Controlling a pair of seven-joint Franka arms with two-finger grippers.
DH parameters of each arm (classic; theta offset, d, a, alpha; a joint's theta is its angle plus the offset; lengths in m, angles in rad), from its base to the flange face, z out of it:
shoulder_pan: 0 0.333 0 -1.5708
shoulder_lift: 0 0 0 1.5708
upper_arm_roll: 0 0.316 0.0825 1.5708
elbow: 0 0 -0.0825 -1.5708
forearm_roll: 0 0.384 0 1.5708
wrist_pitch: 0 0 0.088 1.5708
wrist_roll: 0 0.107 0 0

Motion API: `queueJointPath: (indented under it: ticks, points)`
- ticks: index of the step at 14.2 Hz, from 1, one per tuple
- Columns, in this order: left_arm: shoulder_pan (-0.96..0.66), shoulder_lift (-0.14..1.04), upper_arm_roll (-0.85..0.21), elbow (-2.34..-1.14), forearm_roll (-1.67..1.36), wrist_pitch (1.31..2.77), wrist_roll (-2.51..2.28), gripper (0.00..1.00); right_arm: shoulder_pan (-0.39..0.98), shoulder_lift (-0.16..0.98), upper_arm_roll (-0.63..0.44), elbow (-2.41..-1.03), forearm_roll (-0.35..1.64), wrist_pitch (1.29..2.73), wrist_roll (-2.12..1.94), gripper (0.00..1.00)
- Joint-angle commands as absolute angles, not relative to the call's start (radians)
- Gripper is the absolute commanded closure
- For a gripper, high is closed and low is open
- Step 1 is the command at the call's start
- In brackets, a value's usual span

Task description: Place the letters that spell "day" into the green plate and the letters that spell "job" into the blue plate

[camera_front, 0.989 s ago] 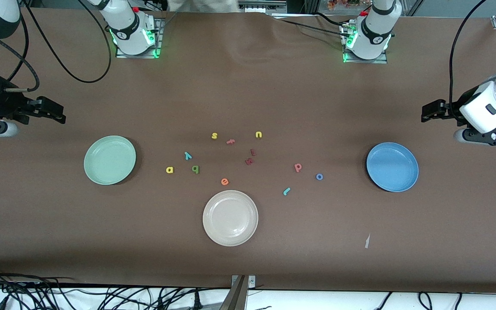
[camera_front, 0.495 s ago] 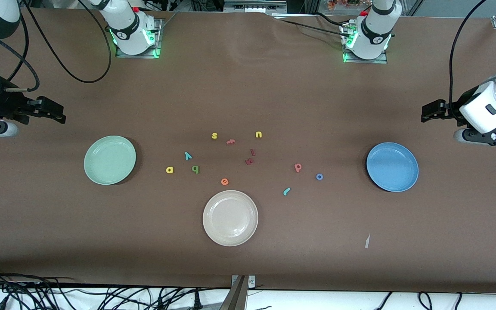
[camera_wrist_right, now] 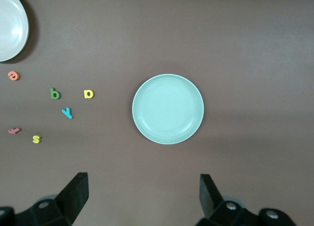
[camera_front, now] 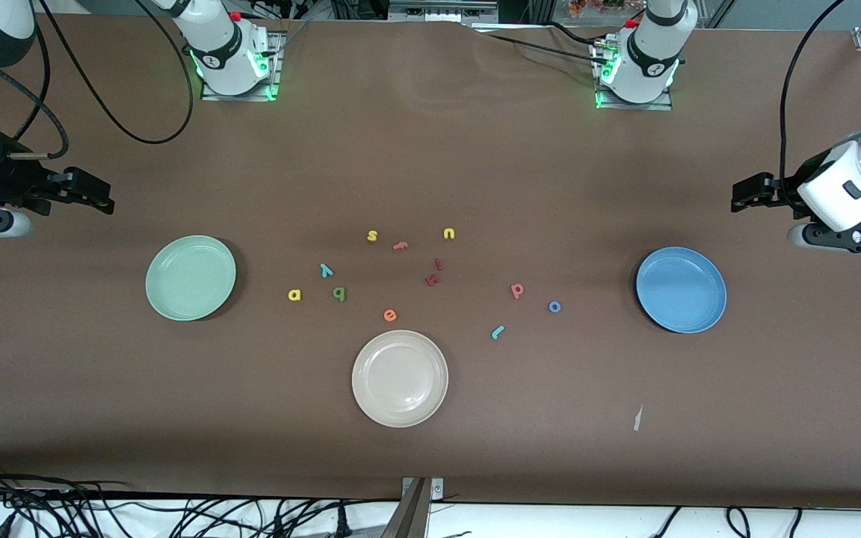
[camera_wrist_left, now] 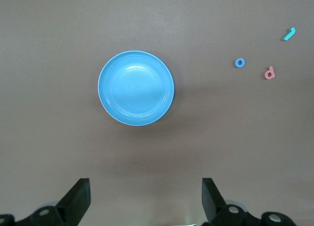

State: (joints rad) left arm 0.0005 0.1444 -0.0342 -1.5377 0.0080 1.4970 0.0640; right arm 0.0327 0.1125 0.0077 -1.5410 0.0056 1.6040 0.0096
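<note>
Letters for "day" and "job", a yellow "a" [camera_front: 294, 295], a dark green "b" [camera_front: 338, 294] and a teal "y" [camera_front: 326, 270], lie flat on the brown table [camera_front: 430, 448], unmoved since a second ago, clustered near the green plate [camera_front: 190, 278] toward the right arm's end. Another set, a salmon "d" [camera_front: 517, 291], a blue ring "o" [camera_front: 554, 306] and a teal hook "j" [camera_front: 498, 332], also stays put, near the blue plate [camera_front: 681, 290] toward the left arm's end. Both plates hold nothing. The one change from a second ago is at the table's top edge, where a pale blurred shape has gone. The right gripper [camera_front: 98, 196] still waits over the table by the green plate, jaws spread wide and holding nothing; the left gripper [camera_front: 746, 194] likewise waits by the blue plate, jaws apart and empty. A white plate [camera_front: 400, 378] sits nearest the front camera, with an orange "e" [camera_front: 390, 315] just beside it; a yellow "s" [camera_front: 372, 236] and "u" [camera_front: 448, 234] lie farthest from it.
</note>
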Motion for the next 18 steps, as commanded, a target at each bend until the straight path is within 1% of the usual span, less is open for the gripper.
queueJointPath:
  ticks: [1, 18]
  points:
    - [0.006, 0.138, -0.037, -1.545, 0.002, 1.508, 0.074, 0.0, 0.032, 0.112, 0.006, -1.526, 0.009, 1.586, 0.017, 0.0]
    - [0.006, 0.14, -0.037, -1.545, 0.003, 1.508, 0.074, 0.0, 0.034, 0.107, 0.011, -1.525, 0.008, 1.569, 0.017, 0.0]
